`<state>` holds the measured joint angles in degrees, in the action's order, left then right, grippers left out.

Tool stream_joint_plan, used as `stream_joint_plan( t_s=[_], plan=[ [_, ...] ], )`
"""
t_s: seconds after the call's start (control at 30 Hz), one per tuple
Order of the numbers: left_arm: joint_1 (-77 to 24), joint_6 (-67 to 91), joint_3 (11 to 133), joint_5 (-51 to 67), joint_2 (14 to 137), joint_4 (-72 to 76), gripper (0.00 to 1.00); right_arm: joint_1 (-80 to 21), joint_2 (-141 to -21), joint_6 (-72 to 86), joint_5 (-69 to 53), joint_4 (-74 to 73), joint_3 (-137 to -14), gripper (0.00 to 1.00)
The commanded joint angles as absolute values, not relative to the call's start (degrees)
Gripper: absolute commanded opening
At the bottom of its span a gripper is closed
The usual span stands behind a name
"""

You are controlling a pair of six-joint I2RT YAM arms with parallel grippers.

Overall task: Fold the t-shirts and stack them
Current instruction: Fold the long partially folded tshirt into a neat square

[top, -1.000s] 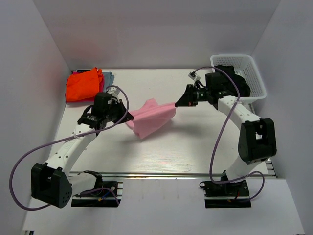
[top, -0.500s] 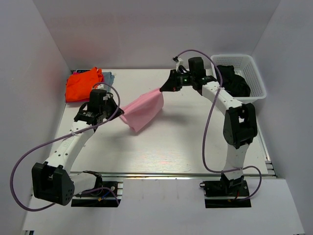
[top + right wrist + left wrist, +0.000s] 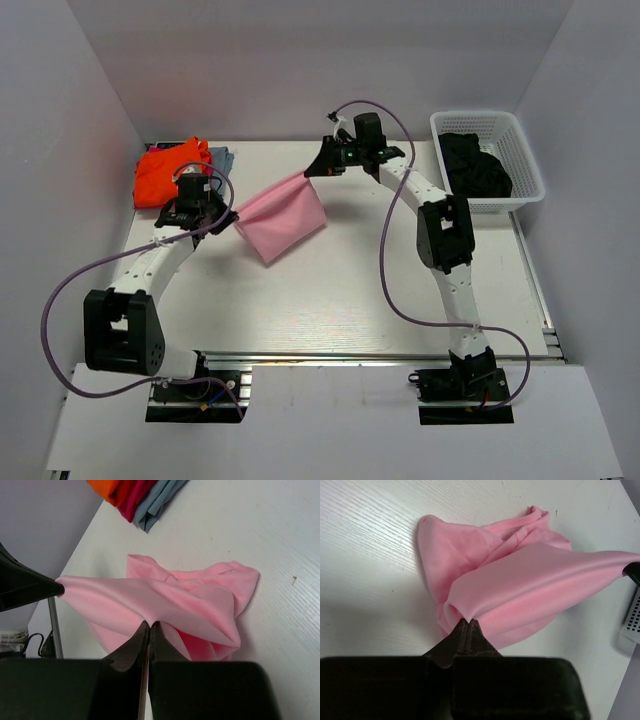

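The left hand (image 3: 234,214) is pressed together on one corner of the pink t-shirt (image 3: 283,218), and the right hand (image 3: 309,172) pinches the opposite corner. The cloth hangs stretched between them in the upper middle of the frame, and its lower part lies on the tabletop (image 3: 350,280). The orange t-shirt (image 3: 168,176) lies at upper left; a black t-shirt (image 3: 476,166) is in the white basket (image 3: 523,150) at upper right

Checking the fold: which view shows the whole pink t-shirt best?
Top external: the pink t-shirt is stretched between the left gripper and right gripper. Each wrist view looks along it from its own pinch, foreshortened.
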<state>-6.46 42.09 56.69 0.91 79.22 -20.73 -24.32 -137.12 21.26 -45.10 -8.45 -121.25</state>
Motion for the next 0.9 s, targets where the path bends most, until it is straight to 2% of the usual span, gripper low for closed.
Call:
stream_joint_plan(
  t_s=[0.0, 0.33, 0.37, 0.43, 0.47, 0.5, 0.53, 0.57, 0.6, 0.63, 0.67, 0.8, 0.87],
  plan=[
    [-4.49, 42.28, 56.95, 0.71, 79.98, -17.06, 0.0, -24.69, -137.54, 23.99, -42.98, 1.56, -124.63, 0.0],
    [-1.58, 40.69, 61.25, 3.16, 88.94, -10.9, 0.0, -25.49, -145.45, 30.32, -41.4, 14.49, -128.05, 0.0],
    [-1.58, 40.69, 61.78, 2.03, 90.51, -11.42, 0.03, -25.58, -146.68, 30.5, -40.18, 15.55, -128.4, 0.0],
    [-0.36, 40.69, 62.57, -0.95, 91.75, -11.43, 0.17, -25.75, -147.56, 30.93, -38.68, 17.66, -129.02, 0.0],
    [-0.35, 40.69, 62.58, -2.27, 91.76, -11.43, 0.35, -25.84, -148.7, 30.68, -37.45, 19.15, -129.55, 0.0],
    [-0.35, 41.22, 62.58, -3.33, 92.63, -8.82, 0.45, -26.19, -150.19, 30.33, -36.48, 21.51, -131.55, 0.0],
    [0.34, 41.22, 62.58, -2.73, 93.33, -6.7, 0.61, -26.63, -150.99, 28.76, -33.52, 22.32, -132.44, 0.05],
    [0.87, 41.22, 62.58, -2.72, 93.34, -4.59, 0.71, -26.8, -152.65, 28.22, -31.92, 24.06, -133.58, 0.28],
    [0.88, 40.61, 63.1, -2.72, 94.21, -1.61, 0.98, -26.98, -154.06, 27.69, -29.99, 24.69, -136.73, 0.43],
    [0.88, 39.3, 64.85, -2.2, 95.18, -0.63, 1.0, -27.16, -154.33, 27.42, -29.62, 25.57, -137.02, 0.59],
    [0.88, 38.68, 66.26, -1.59, 95.71, -0.62, 1.0, -27.25, -154.25, 27.6, -29.01, 26.01, -136.93, 0.9],
    [-0.52, 33.15, 71.89, 4.65, 97.38, -3.25, 1.0, -27.07, -147.23, 21.38, -29.79, 20.33, -129.04, 0.9],
    [-1.05, 30.23, 71.89, 11.92, 97.38, -2.03, 1.0, -27.16, -141.96, 17.32, -31.46, 14.96, -124.75, 0.9]
  ],
)
